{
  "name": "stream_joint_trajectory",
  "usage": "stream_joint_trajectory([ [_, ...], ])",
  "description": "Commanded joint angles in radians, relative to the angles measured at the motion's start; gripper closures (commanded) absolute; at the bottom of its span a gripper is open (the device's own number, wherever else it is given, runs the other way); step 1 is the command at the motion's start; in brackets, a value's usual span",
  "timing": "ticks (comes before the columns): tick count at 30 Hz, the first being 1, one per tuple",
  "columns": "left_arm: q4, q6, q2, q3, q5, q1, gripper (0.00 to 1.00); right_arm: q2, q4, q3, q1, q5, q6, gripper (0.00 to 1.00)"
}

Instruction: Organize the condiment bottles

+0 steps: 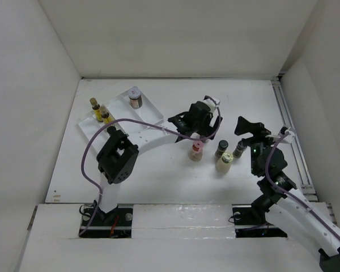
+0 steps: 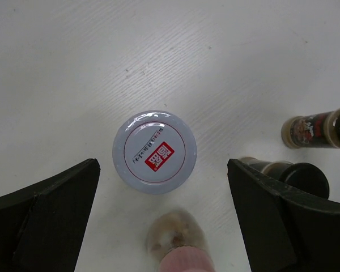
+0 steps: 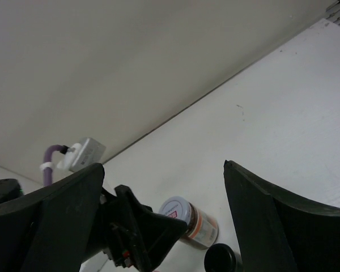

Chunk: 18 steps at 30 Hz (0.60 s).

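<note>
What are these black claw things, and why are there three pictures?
They are the grabbers of two robot arms, each with two fingers. One picture looks down from a camera above the table. The other two come from small cameras on each wrist.

The left gripper is open, with a silver-lidded jar between its fingers, and it is not touching it. The right gripper is open and holds nothing.

On the white table stand a pink-capped bottle, a cream-capped bottle and a dark-capped jar. The white divided tray holds two yellow-labelled bottles and a brown jar.
</note>
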Motion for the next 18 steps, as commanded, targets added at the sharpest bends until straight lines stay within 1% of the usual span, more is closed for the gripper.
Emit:
stream_joint_trajectory([
  [1,-0.03,0.025,0.038,0.086,-0.066,-0.002,0.08,-0.019,0.023,0.003,-0.004,0.019,0.009,0.08],
  [3,-0.029,0.025,0.061,0.096,-0.094,-0.002,0.09,-0.01,0.023,0.003,-0.004,0.006,0.009,0.08],
  [6,-0.028,0.025,0.098,0.115,-0.117,-0.002,0.15,-0.001,0.023,0.003,-0.004,-0.003,0.009,0.08],
  [7,-0.028,0.025,0.109,0.126,-0.126,-0.002,0.21,0.008,0.023,0.003,-0.004,-0.003,0.009,0.08],
  [8,-0.028,0.025,0.118,0.138,-0.126,-0.002,0.24,0.008,0.023,0.003,-0.004,-0.014,0.009,0.08],
  [11,-0.006,0.025,0.129,0.139,-0.135,-0.002,0.36,0.008,0.023,0.013,-0.004,-0.014,0.0,0.08],
  [12,0.004,0.025,0.119,0.123,-0.152,-0.002,0.43,0.008,0.023,0.013,-0.004,-0.014,0.0,0.08],
  [14,0.028,0.025,0.087,0.11,-0.152,-0.002,0.48,-0.001,0.023,0.013,-0.004,-0.014,0.0,0.1],
  [17,0.057,0.016,0.029,0.099,-0.152,0.022,0.53,-0.001,0.023,0.013,-0.004,-0.023,0.0,0.1],
  [18,0.057,0.016,0.012,0.099,-0.152,0.033,0.53,0.011,0.023,0.013,-0.004,-0.023,0.0,0.1],
])
